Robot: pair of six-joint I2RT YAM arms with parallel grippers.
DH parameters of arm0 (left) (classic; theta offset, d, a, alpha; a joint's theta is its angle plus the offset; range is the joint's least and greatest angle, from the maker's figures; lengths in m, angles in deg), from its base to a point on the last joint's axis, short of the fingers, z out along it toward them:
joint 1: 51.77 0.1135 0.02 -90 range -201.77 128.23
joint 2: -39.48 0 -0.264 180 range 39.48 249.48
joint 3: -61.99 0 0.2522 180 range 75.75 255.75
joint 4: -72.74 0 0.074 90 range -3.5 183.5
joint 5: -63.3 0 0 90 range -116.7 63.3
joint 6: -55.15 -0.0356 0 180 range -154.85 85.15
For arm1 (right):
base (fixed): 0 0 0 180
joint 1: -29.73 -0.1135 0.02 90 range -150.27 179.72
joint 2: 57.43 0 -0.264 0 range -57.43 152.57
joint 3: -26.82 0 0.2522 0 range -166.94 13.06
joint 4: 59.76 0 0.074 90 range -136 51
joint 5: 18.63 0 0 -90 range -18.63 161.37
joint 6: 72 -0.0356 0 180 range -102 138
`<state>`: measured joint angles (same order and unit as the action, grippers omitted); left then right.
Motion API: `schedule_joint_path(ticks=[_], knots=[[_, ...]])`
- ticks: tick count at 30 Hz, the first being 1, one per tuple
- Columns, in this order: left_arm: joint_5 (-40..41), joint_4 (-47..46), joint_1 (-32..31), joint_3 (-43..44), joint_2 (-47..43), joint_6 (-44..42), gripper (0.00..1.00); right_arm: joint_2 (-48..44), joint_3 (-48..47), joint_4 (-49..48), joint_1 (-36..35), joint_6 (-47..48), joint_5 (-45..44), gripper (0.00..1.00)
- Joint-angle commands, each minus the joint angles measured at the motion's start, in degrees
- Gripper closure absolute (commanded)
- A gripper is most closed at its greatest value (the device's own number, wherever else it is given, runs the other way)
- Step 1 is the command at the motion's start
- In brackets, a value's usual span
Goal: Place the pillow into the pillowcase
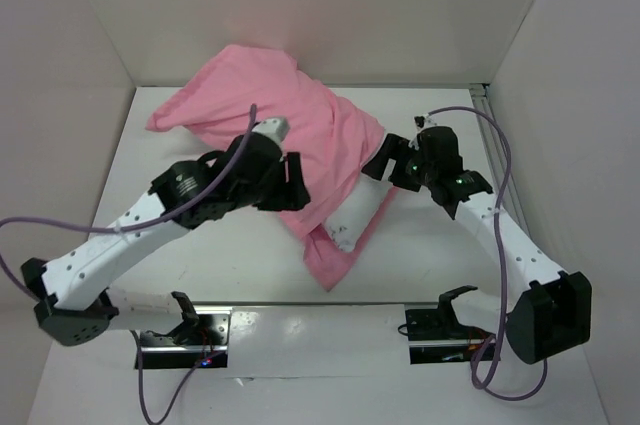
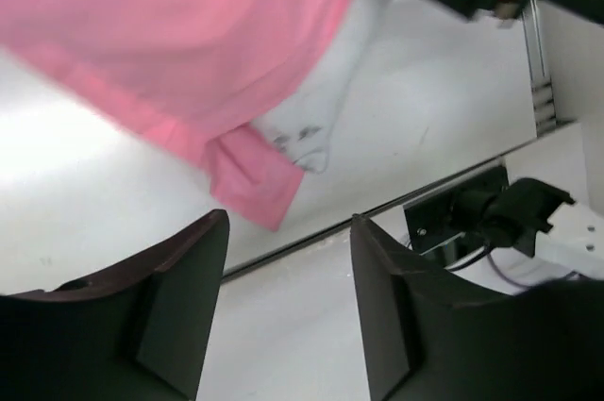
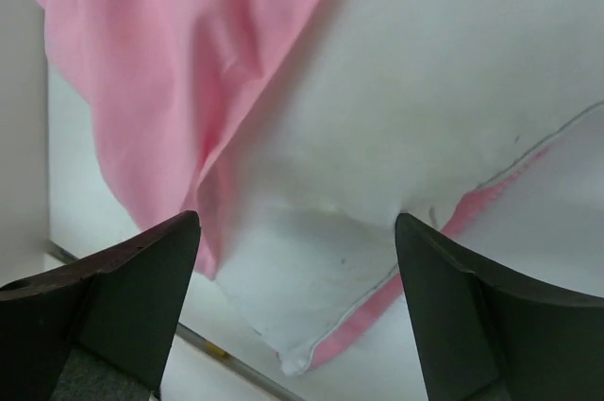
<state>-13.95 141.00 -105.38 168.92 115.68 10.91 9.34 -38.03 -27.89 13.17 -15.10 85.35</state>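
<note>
The pink pillowcase (image 1: 270, 115) lies crumpled across the middle of the table. The white pillow (image 1: 355, 220) is mostly covered by it; one end sticks out of the opening at the near right, with a pink edge under it. My left gripper (image 1: 298, 185) is open and empty, held above the case's near side. In the left wrist view, the left gripper (image 2: 289, 222) has only table between its jaws, with the pillowcase (image 2: 179, 52) and the pillow corner (image 2: 311, 127) beyond. My right gripper (image 1: 385, 165) is open at the case's right edge. In the right wrist view, the right gripper (image 3: 297, 222) hovers above the pillow (image 3: 396, 90), beside the pillowcase (image 3: 142, 61).
White walls (image 1: 70, 35) close in the table on the left, back and right. A metal rail (image 1: 330, 305) runs along the near edge, with the arm mounts (image 1: 440, 325) in front of it. Purple cables (image 1: 500, 145) loop off both arms. The right arm's mount (image 2: 500, 217) shows in the left wrist view.
</note>
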Motion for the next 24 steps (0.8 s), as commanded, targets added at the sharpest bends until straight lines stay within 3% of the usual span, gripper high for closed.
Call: schedule_joint_path(ticks=[1,2,3,8,13,19,24], knots=[[3.43,-0.95,0.61,-14.03,-6.23,8.81,0.33,-3.04,-3.40,8.42,0.12,4.35,-0.35,0.08],[2.64,-2.54,0.61,-17.72,-7.46,11.17,0.29,-3.56,-3.40,9.74,0.12,5.06,-0.35,0.07],[1.15,-4.30,0.61,-24.80,-8.52,12.41,0.18,-3.57,-3.40,12.10,0.12,5.07,-0.88,0.05],[-4.39,-20.52,0.61,-39.71,-11.78,14.79,0.07,-5.49,-0.68,15.11,0.12,4.98,-0.88,0.02],[-8.35,-31.81,0.61,-47.62,-8.10,14.80,0.07,-7.52,2.22,16.09,0.12,3.40,0.96,0.02],[-10.46,-45.68,0.61,-49.75,-1.78,14.01,0.08,-7.00,6.87,11.69,0.12,1.46,6.23,0.02],[-7.22,-46.41,0.61,-47.03,5.35,13.48,0.16,-5.77,6.88,9.67,-2.16,0.93,6.76,0.02]])
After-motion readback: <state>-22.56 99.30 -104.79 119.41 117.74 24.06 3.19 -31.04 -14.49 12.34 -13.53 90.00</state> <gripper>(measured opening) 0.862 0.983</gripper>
